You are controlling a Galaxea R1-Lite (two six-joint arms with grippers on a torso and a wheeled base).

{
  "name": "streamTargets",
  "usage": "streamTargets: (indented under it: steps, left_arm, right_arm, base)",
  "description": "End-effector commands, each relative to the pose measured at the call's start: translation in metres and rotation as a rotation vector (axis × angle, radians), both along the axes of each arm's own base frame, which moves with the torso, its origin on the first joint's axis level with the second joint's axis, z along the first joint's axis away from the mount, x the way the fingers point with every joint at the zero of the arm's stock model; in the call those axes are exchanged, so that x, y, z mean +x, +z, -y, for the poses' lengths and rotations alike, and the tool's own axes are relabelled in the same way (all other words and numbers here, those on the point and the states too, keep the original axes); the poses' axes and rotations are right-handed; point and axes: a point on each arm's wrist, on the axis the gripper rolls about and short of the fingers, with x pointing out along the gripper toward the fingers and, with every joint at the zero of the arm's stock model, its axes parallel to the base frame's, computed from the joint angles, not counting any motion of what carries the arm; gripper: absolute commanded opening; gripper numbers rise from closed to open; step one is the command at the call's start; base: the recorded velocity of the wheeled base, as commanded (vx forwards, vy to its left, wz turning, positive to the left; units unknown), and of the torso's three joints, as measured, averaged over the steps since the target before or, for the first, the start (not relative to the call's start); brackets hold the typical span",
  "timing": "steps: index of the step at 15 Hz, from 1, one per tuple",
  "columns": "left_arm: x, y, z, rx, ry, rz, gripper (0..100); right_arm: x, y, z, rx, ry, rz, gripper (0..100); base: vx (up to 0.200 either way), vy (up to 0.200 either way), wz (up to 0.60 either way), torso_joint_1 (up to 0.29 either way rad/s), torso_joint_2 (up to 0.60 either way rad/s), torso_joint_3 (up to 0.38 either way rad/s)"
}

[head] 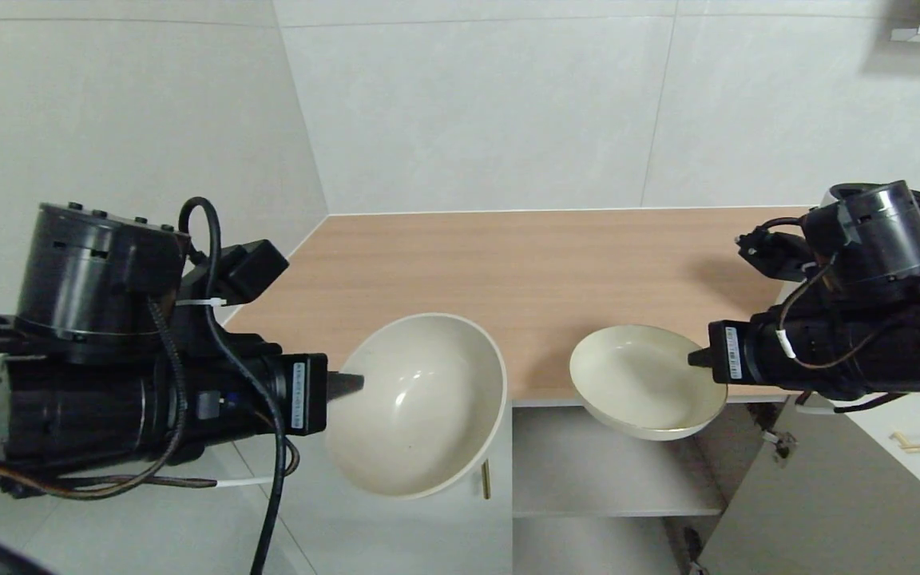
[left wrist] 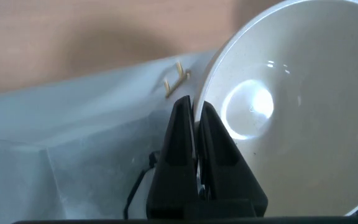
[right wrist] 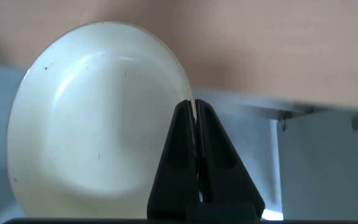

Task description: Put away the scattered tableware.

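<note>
A large cream bowl [head: 420,403] hangs in the air off the front edge of the wooden counter [head: 524,263], tilted on its side. My left gripper [head: 348,383] is shut on its rim; the wrist view shows the fingers [left wrist: 194,134] pinching the bowl [left wrist: 291,106]. A smaller cream plate [head: 644,379] hangs at the counter's front edge on the right, held by its rim in my right gripper [head: 699,358]. In the right wrist view the gripper [right wrist: 194,134] is clamped on the plate [right wrist: 92,118].
Below the counter an open cabinet [head: 604,463] shows a pale shelf, its door [head: 819,487] swung out to the right. A closed cabinet front with a brass handle [head: 485,479] sits under the bowl. Tiled walls close the back and left.
</note>
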Motion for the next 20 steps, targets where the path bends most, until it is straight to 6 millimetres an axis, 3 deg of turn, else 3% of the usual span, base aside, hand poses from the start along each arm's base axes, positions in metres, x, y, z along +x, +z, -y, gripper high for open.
streamTargets:
  steps: [1, 6, 9, 20]
  left_arm:
    - [-0.011, 0.007, -0.006, -0.016, -0.001, 0.028, 0]
    - [-0.003, -0.004, -0.002, 0.008, 0.007, -0.010, 0]
    - [0.002, -0.010, 0.000, 0.021, 0.009, -0.031, 0]
    - [0.004, -0.013, 0.001, 0.036, 0.027, -0.035, 0]
  right_arm:
    - [-0.017, 0.008, 0.009, 0.011, 0.009, 0.024, 0]
    - [-0.022, -0.002, 0.016, -0.020, 0.006, 0.000, 0]
    - [-0.024, -0.003, 0.017, -0.023, 0.006, -0.002, 0]
    - [-0.014, -0.014, 0.016, -0.055, -0.002, -0.034, 0]
  base:
    - [0.000, 0.000, 0.00, 0.000, 0.00, 0.000]
    - [0.000, 0.000, 0.00, 0.000, 0.00, 0.000]
    - [-0.200, 0.000, 0.00, 0.007, 0.00, 0.002]
    - [0.000, 0.000, 0.00, 0.000, 0.00, 0.000]
